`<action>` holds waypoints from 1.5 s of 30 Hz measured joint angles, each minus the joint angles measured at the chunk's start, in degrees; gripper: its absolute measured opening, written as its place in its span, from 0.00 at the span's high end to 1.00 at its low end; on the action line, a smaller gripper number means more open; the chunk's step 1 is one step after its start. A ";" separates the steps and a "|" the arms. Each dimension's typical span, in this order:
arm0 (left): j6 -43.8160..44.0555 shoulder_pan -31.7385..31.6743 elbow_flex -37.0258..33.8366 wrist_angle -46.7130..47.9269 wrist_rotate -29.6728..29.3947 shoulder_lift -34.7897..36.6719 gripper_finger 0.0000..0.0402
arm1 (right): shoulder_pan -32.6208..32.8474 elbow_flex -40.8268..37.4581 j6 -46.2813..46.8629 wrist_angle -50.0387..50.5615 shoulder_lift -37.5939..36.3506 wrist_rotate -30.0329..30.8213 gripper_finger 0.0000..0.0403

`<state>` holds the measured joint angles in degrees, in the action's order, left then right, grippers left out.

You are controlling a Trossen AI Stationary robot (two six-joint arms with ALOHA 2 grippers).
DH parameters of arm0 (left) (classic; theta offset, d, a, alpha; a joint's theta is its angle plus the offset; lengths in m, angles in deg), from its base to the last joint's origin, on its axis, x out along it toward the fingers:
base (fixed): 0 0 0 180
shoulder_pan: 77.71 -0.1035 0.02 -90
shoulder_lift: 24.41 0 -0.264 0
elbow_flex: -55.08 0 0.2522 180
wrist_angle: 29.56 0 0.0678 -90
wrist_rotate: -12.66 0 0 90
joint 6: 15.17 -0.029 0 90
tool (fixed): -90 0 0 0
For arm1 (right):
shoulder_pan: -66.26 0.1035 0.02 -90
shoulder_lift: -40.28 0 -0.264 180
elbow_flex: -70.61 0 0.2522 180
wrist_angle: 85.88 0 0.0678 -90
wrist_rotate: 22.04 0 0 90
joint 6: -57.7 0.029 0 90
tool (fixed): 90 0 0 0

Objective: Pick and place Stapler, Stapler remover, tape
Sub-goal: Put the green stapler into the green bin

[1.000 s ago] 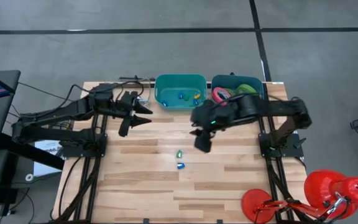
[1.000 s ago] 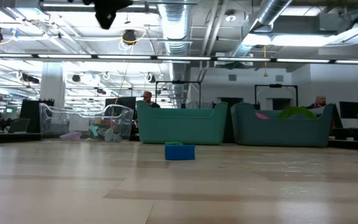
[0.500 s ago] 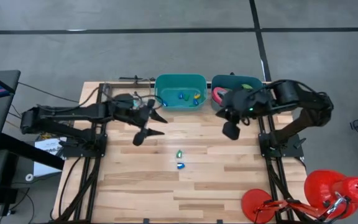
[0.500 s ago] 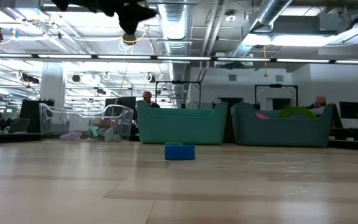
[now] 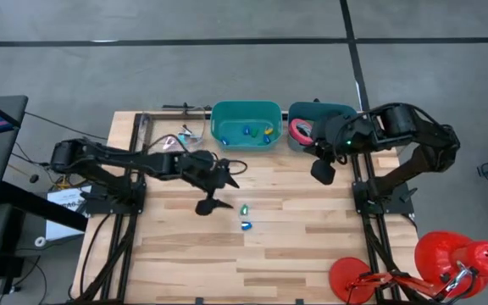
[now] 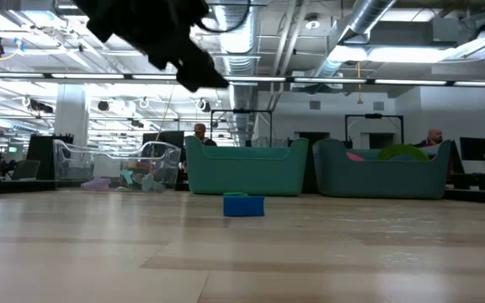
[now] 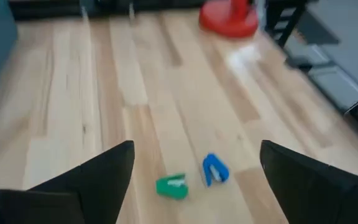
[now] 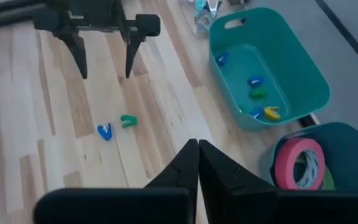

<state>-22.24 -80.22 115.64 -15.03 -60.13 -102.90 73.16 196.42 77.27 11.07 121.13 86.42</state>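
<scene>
A small green piece (image 7: 171,185) and a small blue claw-shaped piece (image 7: 214,169) lie side by side on the wooden table (image 5: 185,254), near its middle. My left gripper (image 7: 196,149) hovers open just to their left and above them, also seen in the high view as the left gripper (image 5: 217,192). The pink tape (image 8: 297,163) and a green tape (image 8: 325,180) lie in the dark teal bin (image 5: 344,113). My right gripper (image 5: 321,173) hangs shut and empty above the table in front of that bin.
A light teal bin (image 5: 246,108) at the far edge holds several small coloured pieces. A clear plastic item (image 5: 185,135) lies to its left. Red lamp parts (image 5: 447,258) sit at the near right corner. Bare wood stretches toward the near edge.
My left gripper has swung from the far left toward the table's middle and come down, tipping toward the two small pieces. My right gripper has drawn back from the table's middle toward the dark teal bin and risen. The pieces have stayed where they were.
</scene>
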 joint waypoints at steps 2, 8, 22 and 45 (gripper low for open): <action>-0.02 0.75 0.00 -0.08 -1.70 -2.16 0.15 | 0.00 0.00 0.00 0.88 0.26 -0.02 1.00; -0.01 2.74 0.00 -0.80 -7.86 -7.43 0.16 | 0.02 -0.01 0.49 1.46 0.98 -0.18 1.00; 0.01 6.70 0.02 -6.97 -10.52 -16.25 0.20 | 0.04 0.00 0.68 1.65 0.99 -0.39 1.00; -0.13 7.29 0.02 -15.96 -15.76 -27.05 0.20 | 0.04 0.04 1.53 2.03 0.99 -0.37 1.00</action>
<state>-22.38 -72.92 115.67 -30.99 -75.89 -129.95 73.20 196.46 78.80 13.10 122.12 86.05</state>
